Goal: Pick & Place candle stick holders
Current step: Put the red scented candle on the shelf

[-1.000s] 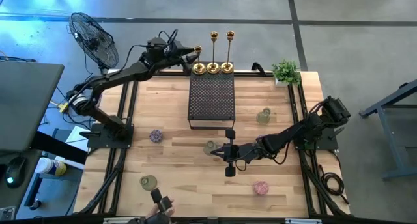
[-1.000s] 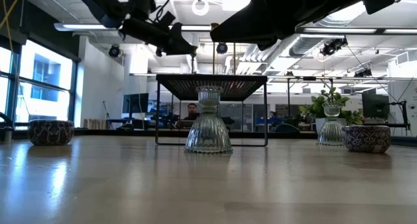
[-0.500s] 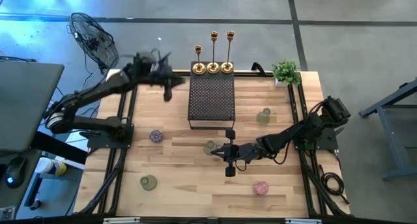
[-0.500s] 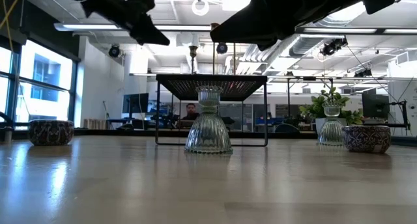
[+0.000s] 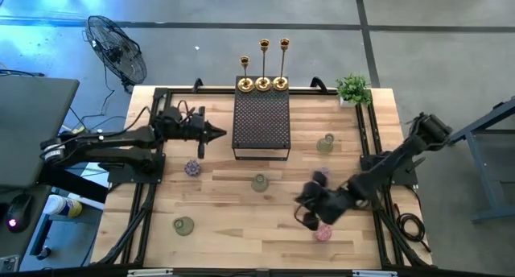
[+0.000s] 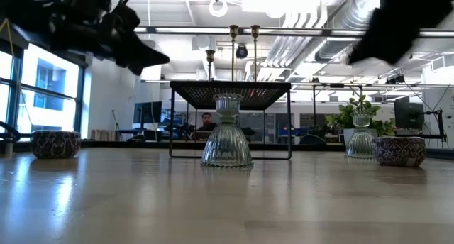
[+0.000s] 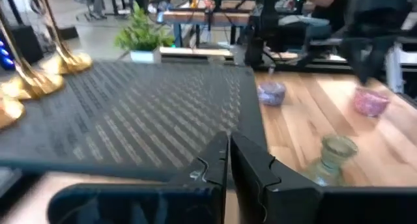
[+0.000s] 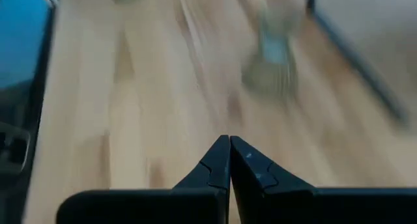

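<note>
Black mesh stand [image 5: 261, 122] mid-table; potted plant [image 5: 352, 88] (far corner).

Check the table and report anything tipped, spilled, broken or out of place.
Nothing stands out. The three gold candlesticks stand upright in a row at the far end of the black mesh stand. The glass cups sit scattered on the wooden table, none visibly tipped or broken. Both grippers, left and right, are shut and empty.

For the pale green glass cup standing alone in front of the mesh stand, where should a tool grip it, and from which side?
Likely at the narrow neck of the pale green glass cup, coming down from above. In the low view it stands upright, flaring into a wide ribbed skirt below a slimmer ribbed collar, so fingers closing on the neck should slip less. The table around it is open in the high view.
</note>
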Tool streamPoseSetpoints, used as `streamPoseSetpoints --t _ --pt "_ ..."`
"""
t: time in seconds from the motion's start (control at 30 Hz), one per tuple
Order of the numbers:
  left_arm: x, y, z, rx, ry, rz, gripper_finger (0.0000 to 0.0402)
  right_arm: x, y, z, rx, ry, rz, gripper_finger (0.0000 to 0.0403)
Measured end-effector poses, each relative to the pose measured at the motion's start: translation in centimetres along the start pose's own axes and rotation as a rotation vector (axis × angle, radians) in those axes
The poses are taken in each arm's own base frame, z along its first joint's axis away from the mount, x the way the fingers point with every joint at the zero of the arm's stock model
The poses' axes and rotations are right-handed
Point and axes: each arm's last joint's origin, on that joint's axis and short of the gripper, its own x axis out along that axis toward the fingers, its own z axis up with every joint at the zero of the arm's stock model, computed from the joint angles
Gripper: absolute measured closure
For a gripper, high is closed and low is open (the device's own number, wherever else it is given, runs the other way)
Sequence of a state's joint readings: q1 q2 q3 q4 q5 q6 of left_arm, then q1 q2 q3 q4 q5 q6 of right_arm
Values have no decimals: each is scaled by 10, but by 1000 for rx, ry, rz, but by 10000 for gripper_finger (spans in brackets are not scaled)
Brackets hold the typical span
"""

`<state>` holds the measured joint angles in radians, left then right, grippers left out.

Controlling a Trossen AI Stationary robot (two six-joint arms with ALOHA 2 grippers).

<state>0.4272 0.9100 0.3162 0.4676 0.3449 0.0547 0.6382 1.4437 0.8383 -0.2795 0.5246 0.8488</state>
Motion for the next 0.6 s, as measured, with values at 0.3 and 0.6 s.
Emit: streamPoseSetpoints --t 0.3,0.6 --pt "-1 -6 -11 -31 1 26 387 -44 -22 -52 391 210 -349 335" --pt "-1 -8 -11 -30 1 -17 387 -40 -45 -42 462 204 -539 146"
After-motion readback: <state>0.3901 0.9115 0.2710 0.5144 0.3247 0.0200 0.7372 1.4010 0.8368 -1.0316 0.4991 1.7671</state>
